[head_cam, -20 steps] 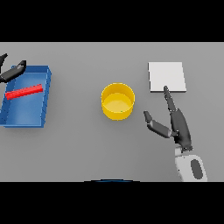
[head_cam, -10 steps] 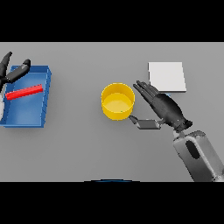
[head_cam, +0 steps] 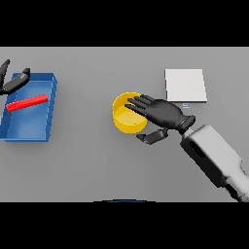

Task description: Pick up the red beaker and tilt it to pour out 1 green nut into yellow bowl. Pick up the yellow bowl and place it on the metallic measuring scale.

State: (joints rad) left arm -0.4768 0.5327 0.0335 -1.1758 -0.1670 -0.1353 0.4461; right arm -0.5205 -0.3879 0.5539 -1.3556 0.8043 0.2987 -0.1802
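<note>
Where red bar lies: blue tray.

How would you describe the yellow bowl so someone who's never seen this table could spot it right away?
On the grey table, look near the middle, between the blue tray at the left and the white square scale at the right. The yellow bowl sits under the right hand's fingers; it is the only round, yellow thing there.

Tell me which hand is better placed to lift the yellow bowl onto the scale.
The right hand: its fingers reach over the yellow bowl, thumb beside its wall, and the metallic measuring scale lies on that side. The left hand is far off by the blue tray.
</note>
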